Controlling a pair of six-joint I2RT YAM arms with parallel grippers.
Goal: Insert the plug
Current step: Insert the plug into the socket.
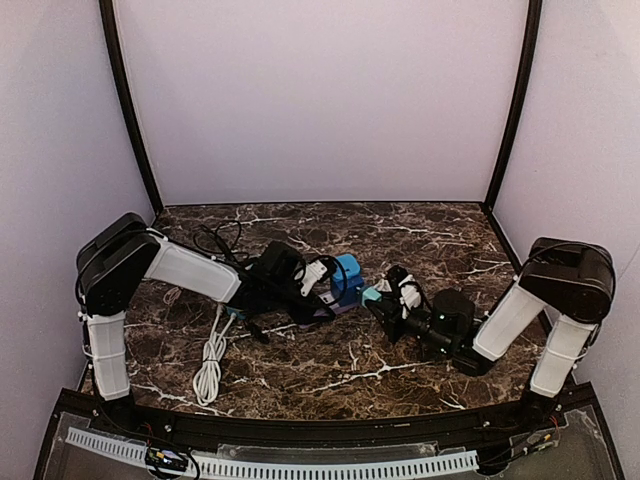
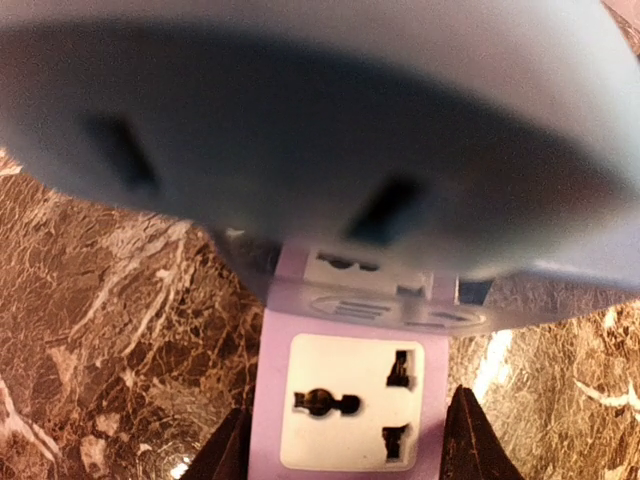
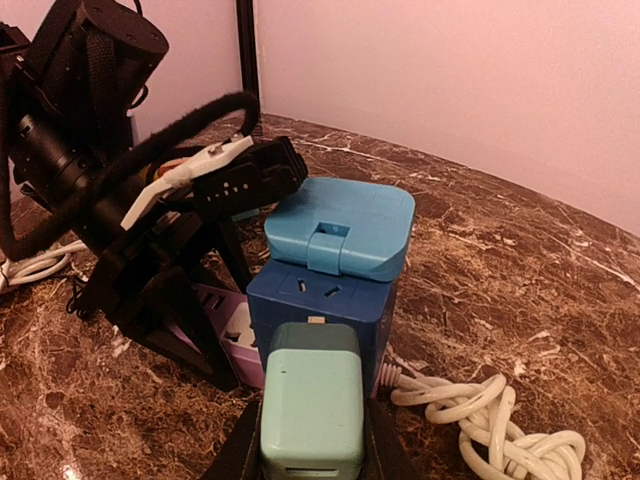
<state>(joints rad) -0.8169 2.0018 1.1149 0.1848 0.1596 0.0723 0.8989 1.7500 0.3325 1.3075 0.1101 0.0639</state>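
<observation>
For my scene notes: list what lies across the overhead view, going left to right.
left arm's base → white cord → blue socket box → teal plug → right arm's base. The grippers and the purple strip overlap these in the middle, so they are left out.

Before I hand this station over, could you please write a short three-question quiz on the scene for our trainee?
1. True or false: the right gripper holds the mint-green plug.
2. The fingers of the left gripper flank: A) a red mug, B) the purple power strip, C) a screwdriver.
3. In the top view, on which arm's side does the coiled white cable lie?
Key: 1 true; 2 B; 3 the left arm's.
</observation>
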